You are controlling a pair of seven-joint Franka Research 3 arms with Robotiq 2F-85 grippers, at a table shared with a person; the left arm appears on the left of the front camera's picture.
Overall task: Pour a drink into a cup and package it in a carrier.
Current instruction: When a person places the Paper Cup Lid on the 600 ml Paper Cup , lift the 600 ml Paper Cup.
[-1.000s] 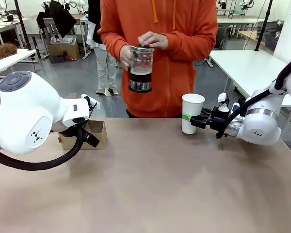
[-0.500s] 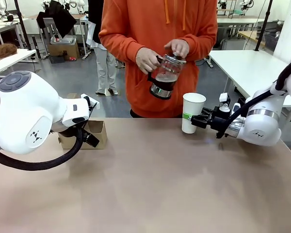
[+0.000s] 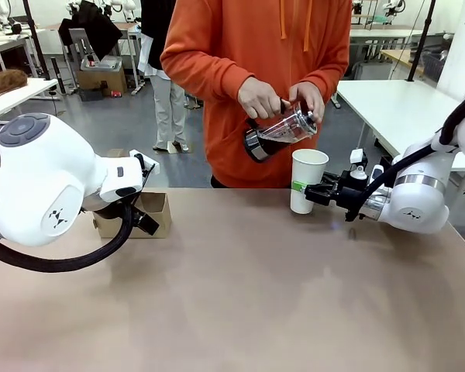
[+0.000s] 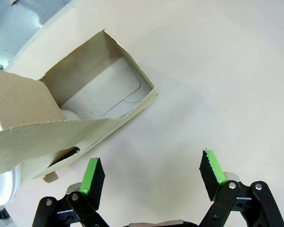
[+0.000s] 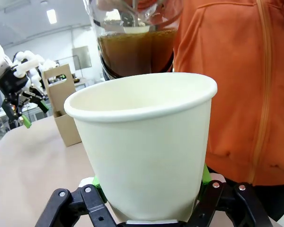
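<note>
My right gripper [image 3: 305,188] is shut on the lower part of the white paper cup [image 3: 308,178], which stands upright at the table's far right. In the right wrist view its green pads [image 5: 206,174] press both sides of the cup [image 5: 146,146]. The person's two hands hold the glass jug [image 3: 280,132] tilted, spout just above the cup's rim, and the dark brown drink [image 5: 135,49] shows inside it. No stream is visible. The brown cardboard carrier [image 3: 151,211] sits at the far left. My left gripper [image 4: 151,170] hangs open over bare table beside the carrier [image 4: 61,118].
The person in an orange hoodie [image 3: 232,46] stands at the far edge, close to the cup. My bulky left arm [image 3: 46,186] covers part of the carrier. The tabletop [image 3: 240,294] between the arms is bare. A white table [image 3: 395,108] stands behind at the right.
The person has brought the jug down from chest height, moved it right and tilted it over the cup. Both arms and the cup stayed where they were.
</note>
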